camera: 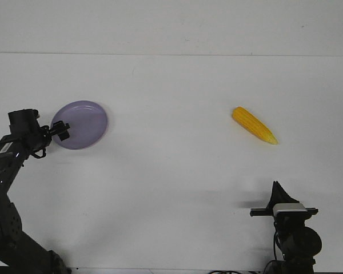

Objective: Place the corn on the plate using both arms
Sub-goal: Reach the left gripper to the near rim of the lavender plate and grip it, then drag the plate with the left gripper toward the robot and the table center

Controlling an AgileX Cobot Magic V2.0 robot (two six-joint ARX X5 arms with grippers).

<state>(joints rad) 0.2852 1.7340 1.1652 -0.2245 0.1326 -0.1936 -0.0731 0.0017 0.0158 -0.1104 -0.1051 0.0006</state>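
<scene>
The corn (254, 125) lies on the white table at the right, its pale tip pointing toward the front right. At the left sits the lavender plate (83, 123), flat on the table. My left gripper (60, 131) is at the plate's left rim, its fingers overlapping the edge; whether they pinch the rim is unclear. Near the front edge, well short of the corn, my right gripper (277, 191) points away from me with its fingers together and nothing between them.
The white table (171, 171) stretches between plate and corn. Its far edge meets a pale wall at the back. The left arm's black links (6, 165) rise along the left border.
</scene>
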